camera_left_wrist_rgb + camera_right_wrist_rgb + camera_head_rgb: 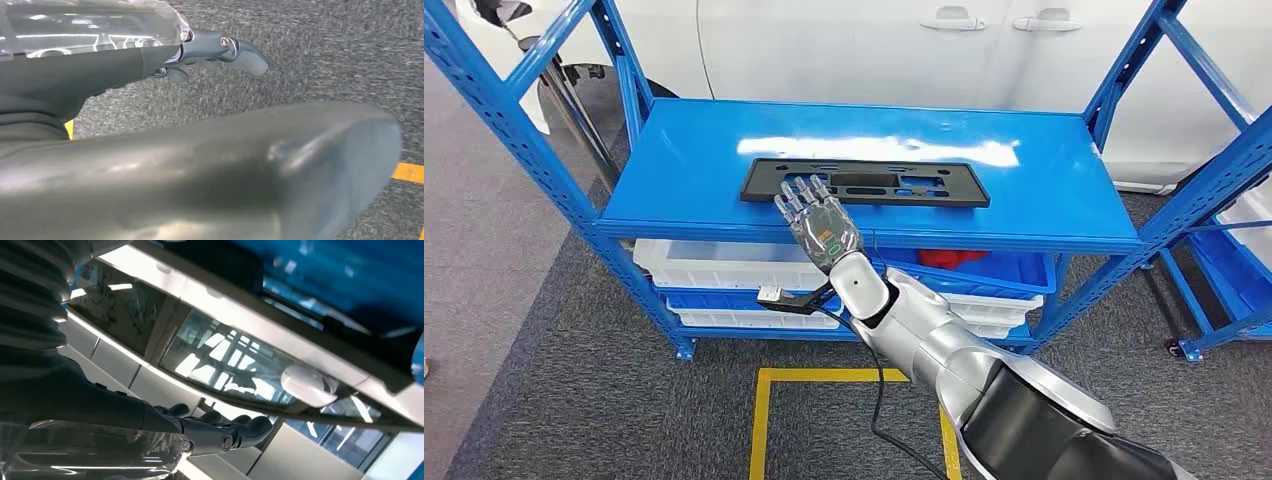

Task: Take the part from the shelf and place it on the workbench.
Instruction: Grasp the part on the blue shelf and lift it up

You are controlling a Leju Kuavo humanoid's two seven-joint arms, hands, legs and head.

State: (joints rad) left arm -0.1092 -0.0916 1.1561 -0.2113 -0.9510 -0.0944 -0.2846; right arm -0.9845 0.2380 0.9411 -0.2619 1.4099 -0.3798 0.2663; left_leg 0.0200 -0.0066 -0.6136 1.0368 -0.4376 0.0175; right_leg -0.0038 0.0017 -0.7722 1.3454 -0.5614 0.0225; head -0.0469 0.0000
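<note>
The part (864, 183), a long flat black plastic frame with slots, lies on the blue top shelf (1044, 170) of the rack, lengthwise along it and nearer the front edge than the back, about midway between the two ends. Nearest the camera in the head view, the silver right arm reaches up from the lower right, and the right hand (817, 220) sits at the shelf's front edge, fingers (796, 197) stretched out and slightly apart, their tips over the near edge of the part; it grips nothing, and whether the tips touch the part cannot be told. The left hand (220, 52) hangs above grey carpet (325, 50), its fingers loosely extended, with nothing in them. Under the top shelf stand white bins (714, 265) and a blue tray with something red (952, 257) in it. Behind the rack is a white car (874, 45).
</note>
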